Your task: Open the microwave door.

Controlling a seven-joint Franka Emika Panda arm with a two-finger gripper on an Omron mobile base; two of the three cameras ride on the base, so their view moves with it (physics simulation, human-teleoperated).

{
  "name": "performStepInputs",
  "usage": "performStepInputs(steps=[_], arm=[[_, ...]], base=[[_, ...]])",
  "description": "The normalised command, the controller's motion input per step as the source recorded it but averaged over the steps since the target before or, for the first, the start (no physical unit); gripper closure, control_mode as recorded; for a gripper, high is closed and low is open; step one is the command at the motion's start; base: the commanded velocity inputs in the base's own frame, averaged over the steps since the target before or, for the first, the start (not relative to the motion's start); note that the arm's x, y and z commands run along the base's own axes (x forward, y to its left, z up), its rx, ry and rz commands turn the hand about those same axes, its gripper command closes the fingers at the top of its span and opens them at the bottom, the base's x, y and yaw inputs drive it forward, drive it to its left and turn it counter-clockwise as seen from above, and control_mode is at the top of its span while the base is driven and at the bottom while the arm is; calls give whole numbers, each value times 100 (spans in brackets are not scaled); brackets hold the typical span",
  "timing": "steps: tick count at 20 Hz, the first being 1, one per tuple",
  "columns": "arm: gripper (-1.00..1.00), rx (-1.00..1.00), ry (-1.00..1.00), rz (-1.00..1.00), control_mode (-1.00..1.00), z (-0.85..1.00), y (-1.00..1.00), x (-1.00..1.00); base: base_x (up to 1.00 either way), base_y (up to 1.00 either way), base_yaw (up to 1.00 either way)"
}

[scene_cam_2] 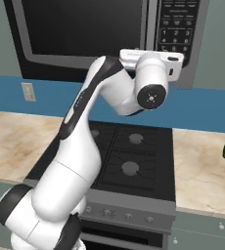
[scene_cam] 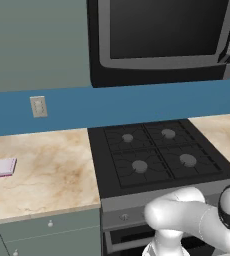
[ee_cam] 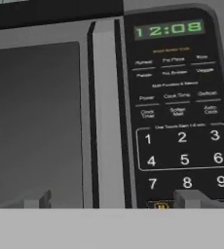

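**Still on the approach: hand squared up to the microwave front, door shut**

Plainly, the step in hand is the reach. In the right base view the arm is raised over the stove (scene_cam_2: 131, 156) with its hand held up against the lower right of the microwave (scene_cam_2: 104, 34), which hangs on the wall above the burners. The hand view looks straight at the front from close by: the fingers (ee_cam: 194, 198) show as two dark tips at the bottom, spread wide apart with nothing between them, one low under the window, the other under the keypad (ee_cam: 182, 151).

The microwave door (ee_cam: 36, 121) looks fully closed. Its dark window lies flush with the grey band that frames it, and the vertical grey handle strip (ee_cam: 106, 116) sits just left of the control panel, whose clock (ee_cam: 168, 30) reads 12:08. No gap shows along that seam.

My judgement is that the next move calls for the hand to go straight forward so that the spread tips close on the handle strip, or so that one tip hooks behind its edge, and then for a pull outward in an arc. The hinge is most likely on the far left of the door, so the pull should swing leftward and not straight back. A poor aim risks pressing keypad buttons instead.

In the left base view the countertop (scene_cam: 42, 170) beside the stove carries a small pink item (scene_cam: 1, 167), well away from the work.
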Motion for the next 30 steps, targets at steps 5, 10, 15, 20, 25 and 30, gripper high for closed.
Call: performStepInputs(steps=[5, 10, 15, 20, 25, 30], arm=[[-100, 0, 1, 0, -100, 0, 0, 66], [-100, 0, 7, 0, -100, 0, 0, 59], [-100, 0, 8, 0, -100, 0, 0, 53], [100, 0, 6, 0, -100, 0, 0, 44], [100, 0, 0, 0, -100, 0, 0, 1], [100, 0, -2, 0, -100, 0, 0, -15]], base=[[0, 0, 0], [0, 0, 0], [0, 0, 0], [0, 0, 0], [0, 0, 0], [0, 0, 0]])
